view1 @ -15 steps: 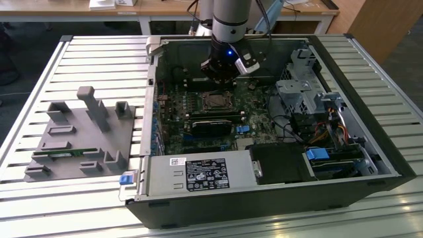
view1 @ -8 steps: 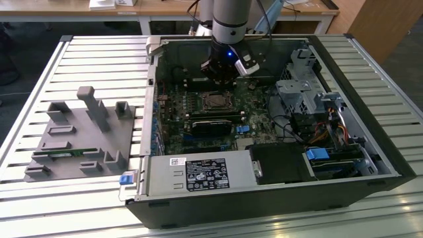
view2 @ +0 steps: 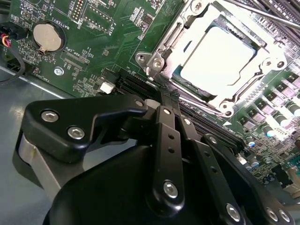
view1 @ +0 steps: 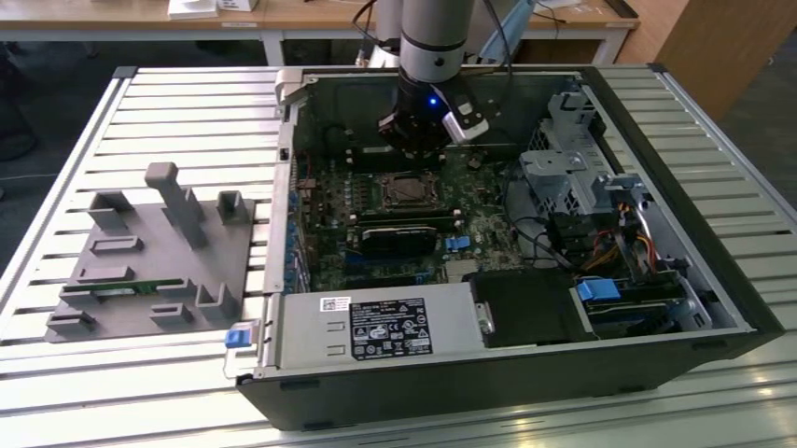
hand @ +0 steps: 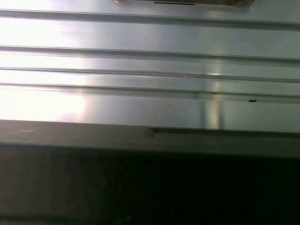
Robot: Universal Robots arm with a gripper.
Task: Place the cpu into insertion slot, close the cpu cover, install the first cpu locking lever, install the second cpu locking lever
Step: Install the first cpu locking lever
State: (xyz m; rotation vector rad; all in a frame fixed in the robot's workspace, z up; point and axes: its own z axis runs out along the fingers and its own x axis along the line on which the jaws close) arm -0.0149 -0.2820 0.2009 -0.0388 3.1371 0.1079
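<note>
One arm reaches down into the open computer case.
Its gripper hovers just behind the insertion slot; it is closed. The cpu, pale silver, sits in the slot with the cpu cover closed around it.

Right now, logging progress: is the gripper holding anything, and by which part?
It is holding nothing. The gripper hangs just behind the cpu, which already sits in the insertion slot.
</note>
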